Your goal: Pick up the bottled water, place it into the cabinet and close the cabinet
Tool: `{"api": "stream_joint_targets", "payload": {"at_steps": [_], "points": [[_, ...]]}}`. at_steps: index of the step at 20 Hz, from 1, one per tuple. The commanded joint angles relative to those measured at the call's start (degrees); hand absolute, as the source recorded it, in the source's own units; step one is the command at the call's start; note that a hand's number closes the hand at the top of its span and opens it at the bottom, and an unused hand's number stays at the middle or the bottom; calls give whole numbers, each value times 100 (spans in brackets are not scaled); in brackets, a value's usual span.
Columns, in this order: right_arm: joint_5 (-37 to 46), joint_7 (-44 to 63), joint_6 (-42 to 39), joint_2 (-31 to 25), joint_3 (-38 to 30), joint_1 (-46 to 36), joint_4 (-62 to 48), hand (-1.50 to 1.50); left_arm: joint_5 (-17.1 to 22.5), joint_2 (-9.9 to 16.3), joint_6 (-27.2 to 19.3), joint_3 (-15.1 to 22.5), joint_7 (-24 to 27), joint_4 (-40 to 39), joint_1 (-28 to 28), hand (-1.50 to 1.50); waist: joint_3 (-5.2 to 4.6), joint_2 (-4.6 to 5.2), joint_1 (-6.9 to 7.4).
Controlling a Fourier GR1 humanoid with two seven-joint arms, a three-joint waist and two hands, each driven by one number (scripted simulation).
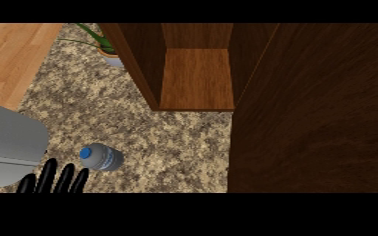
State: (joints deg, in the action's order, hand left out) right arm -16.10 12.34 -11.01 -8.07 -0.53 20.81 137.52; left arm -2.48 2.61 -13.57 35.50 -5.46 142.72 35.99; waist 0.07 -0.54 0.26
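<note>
A bottle of water [102, 157] with a blue cap stands upright on the speckled stone counter [162, 140], at the lower left of the head view. Just below and left of it my left hand [57, 179] shows at the bottom edge with straight fingers pointing up, apart from the bottle. The wooden cabinet [196, 75] stands open at the top middle, its inner shelf bare. Its open door [306, 110] is a large dark wood panel that fills the right side. My right hand does not show.
A potted plant [105, 50] with green leaves sits at the cabinet's left side near the top. Light wooden flooring [22, 55] lies beyond the counter's left edge. A grey object [18, 145] covers the lower left corner.
</note>
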Motion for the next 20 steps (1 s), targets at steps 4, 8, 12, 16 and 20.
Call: {"api": "stream_joint_targets", "payload": {"at_steps": [4, 8, 12, 16, 20], "points": [[-691, 328, -62, 27, -129, 405, 787, -150, -763, 477, -248, 769, 114, 1070, 577, -150, 5, -22, -8], [-810, 441, -70, 19, -227, 397, 923, -150, -765, 633, -376, 999, 654, 815, 847, -150, 1, -32, 24], [-781, 326, -154, 62, -229, 497, 850, -150, -775, 958, -551, 1225, 874, 870, 1228, -150, 0, -30, 53], [-988, 401, -131, 53, -390, 476, 971, -150, -649, 1063, -798, 1301, 1084, 813, 1362, -150, -3, -19, 22], [-1225, 506, -234, -22, -536, 737, 1131, -150, -342, 1234, -956, 828, 1286, 949, 1460, -150, -9, -34, -34]]}}
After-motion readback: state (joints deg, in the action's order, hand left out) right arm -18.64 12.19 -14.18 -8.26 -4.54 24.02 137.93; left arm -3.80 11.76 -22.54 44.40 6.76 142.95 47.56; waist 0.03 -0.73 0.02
